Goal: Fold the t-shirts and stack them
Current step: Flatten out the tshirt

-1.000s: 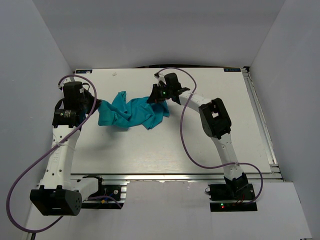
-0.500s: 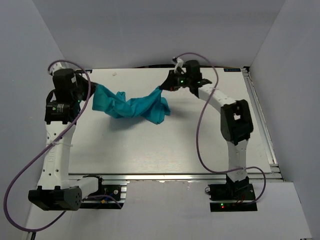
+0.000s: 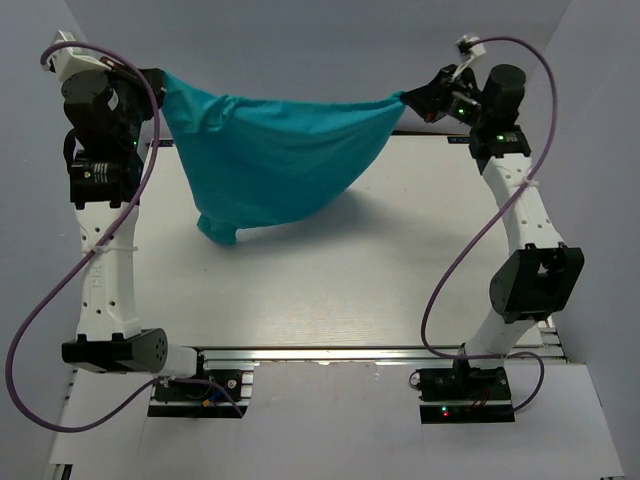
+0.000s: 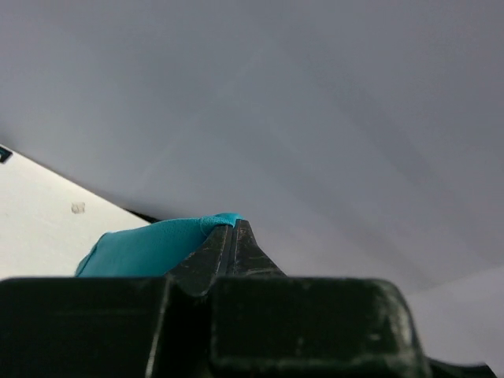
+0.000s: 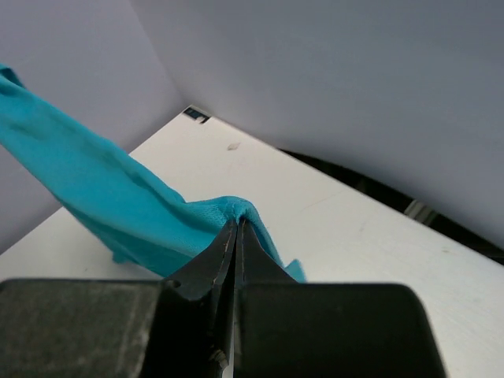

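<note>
1. Teal t-shirt [image 3: 275,165]: hangs above the white table [image 3: 350,280], stretched between both arms and sagging in the middle. Its lowest fold is over the table's left half; contact with the table cannot be determined.
2. Left gripper [image 3: 160,82]: jaws clamped on the shirt's left upper edge.
3. Right gripper [image 3: 407,98]: jaws clamped on the right upper edge, with fabric bunched at the tips.

White table [image 3: 330,290], as we see it from above. An aluminium rail [image 3: 350,355] runs along its near edge. A small mark [image 5: 234,146] and a dark label [image 5: 197,115] sit near its far edge. We cannot tell whether the hanging t-shirt [image 3: 280,165] touches the surface.
</note>
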Robot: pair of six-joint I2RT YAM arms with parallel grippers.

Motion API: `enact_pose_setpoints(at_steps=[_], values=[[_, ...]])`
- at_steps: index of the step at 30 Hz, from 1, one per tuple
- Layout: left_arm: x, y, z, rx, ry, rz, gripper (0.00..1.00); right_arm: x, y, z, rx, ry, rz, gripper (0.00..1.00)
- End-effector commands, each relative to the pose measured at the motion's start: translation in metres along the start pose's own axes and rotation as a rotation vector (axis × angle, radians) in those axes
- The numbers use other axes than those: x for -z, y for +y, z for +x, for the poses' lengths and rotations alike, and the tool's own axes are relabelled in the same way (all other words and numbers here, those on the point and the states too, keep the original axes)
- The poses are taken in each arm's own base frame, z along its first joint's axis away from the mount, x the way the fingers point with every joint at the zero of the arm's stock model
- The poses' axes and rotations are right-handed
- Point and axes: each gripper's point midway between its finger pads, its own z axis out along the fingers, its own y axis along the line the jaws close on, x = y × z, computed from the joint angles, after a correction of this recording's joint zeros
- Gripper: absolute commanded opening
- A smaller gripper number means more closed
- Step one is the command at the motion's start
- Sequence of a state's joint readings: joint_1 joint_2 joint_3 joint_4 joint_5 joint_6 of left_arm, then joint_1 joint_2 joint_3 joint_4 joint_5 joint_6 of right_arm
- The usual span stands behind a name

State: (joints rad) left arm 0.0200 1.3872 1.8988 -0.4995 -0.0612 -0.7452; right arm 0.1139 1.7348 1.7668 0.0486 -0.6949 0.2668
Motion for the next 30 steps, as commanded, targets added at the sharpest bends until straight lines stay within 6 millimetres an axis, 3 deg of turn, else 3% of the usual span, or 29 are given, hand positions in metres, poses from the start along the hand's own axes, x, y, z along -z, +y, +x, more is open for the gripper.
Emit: enact_pose_setpoints(at_steps=[1, 5, 11, 16, 22, 27, 30], values=[[-0.004, -0.009, -0.037, -0.018, -0.123, 0.022, 0.00, 0.032, 0.004, -0.054, 0.096, -0.092, 0.041, 0.00], [-0.017, -0.009, -0.039, 0.005, -0.132, 0.043, 0.00, 0.070, -0.026, -0.085, 0.137, -0.158, 0.159, 0.00], [-0.033, -0.025, -0.037, 0.068, -0.115, 0.124, 0.00, 0.100, -0.034, -0.113, 0.165, -0.221, 0.209, 0.00], [-0.034, -0.051, -0.031, 0.104, -0.072, 0.277, 0.00, 0.113, -0.019, -0.131, 0.188, -0.273, 0.176, 0.00], [-0.020, -0.057, -0.010, 0.174, 0.001, 0.365, 0.00, 0.128, 0.002, -0.156, 0.222, -0.344, 0.164, 0.00], [0.008, -0.077, -0.021, 0.172, -0.024, 0.459, 0.00, 0.141, 0.028, -0.180, 0.274, -0.406, 0.151, 0.00], [0.036, -0.090, -0.033, 0.178, -0.048, 0.502, 0.00, 0.151, 0.048, -0.191, 0.302, -0.438, 0.140, 0.00]])
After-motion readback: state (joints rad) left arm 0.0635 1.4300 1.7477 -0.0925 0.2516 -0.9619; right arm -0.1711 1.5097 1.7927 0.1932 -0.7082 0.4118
